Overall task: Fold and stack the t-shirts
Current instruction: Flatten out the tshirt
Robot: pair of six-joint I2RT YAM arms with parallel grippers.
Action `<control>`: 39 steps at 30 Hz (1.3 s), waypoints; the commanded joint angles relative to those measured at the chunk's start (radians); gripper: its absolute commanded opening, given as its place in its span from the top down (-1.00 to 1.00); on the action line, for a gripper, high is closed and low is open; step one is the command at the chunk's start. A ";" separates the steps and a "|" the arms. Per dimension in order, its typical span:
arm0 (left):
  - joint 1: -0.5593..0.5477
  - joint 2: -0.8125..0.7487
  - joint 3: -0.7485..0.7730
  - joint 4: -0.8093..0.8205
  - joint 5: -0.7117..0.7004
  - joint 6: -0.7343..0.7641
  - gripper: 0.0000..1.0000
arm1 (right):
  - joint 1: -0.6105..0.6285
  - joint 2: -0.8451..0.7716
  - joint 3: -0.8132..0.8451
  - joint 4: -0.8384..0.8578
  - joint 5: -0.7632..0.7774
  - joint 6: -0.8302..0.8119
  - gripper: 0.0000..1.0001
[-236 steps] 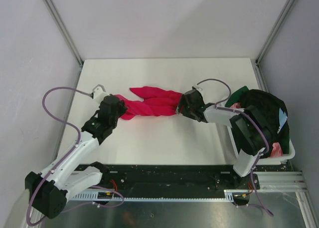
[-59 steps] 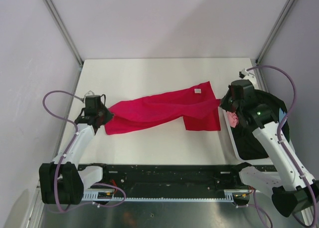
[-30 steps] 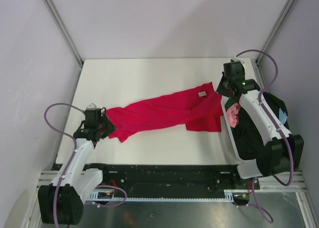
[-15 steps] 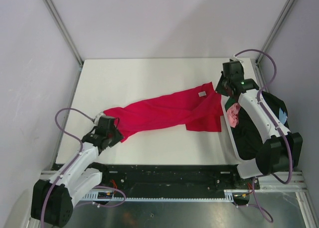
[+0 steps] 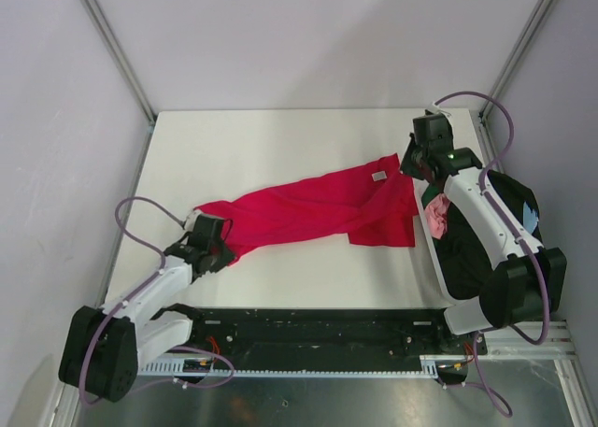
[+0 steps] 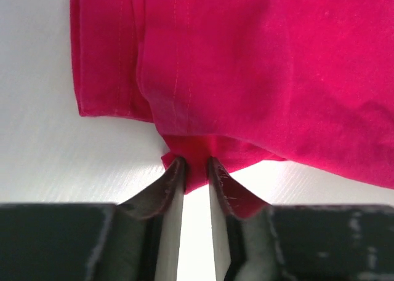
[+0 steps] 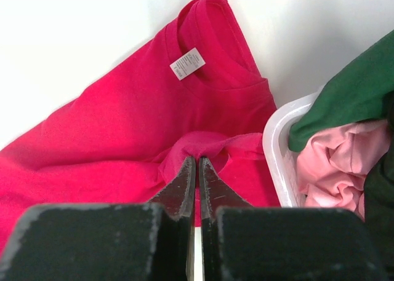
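left gripper point(image 6: 196, 165): moved nearer, pinching red t-shirt point(image 5: 308, 207) edge | right gripper point(image 7: 197, 162): clamped

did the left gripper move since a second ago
Yes. The left gripper, at the red t-shirt's end, has shifted right, away from the table's left edge, and closer to the black front rail.
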State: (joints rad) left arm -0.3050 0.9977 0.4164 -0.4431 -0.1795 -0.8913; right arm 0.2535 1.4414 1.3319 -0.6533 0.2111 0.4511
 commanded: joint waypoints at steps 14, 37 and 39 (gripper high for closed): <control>0.015 -0.168 0.486 -0.177 -0.189 0.185 1.00 | -0.049 -0.253 0.141 -0.088 -0.015 0.008 1.00; 0.234 0.377 1.193 -0.030 -0.059 0.138 1.00 | -0.077 -0.093 0.297 0.395 -0.157 -0.045 1.00; 0.267 0.512 1.319 0.012 0.011 0.134 1.00 | -0.085 0.033 0.381 0.455 -0.175 -0.044 1.00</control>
State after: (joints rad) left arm -0.0986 1.3418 1.5501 -0.5812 -0.2901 -0.7345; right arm 0.1806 1.2808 1.6146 -0.4122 0.0929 0.4332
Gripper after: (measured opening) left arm 0.010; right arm 0.020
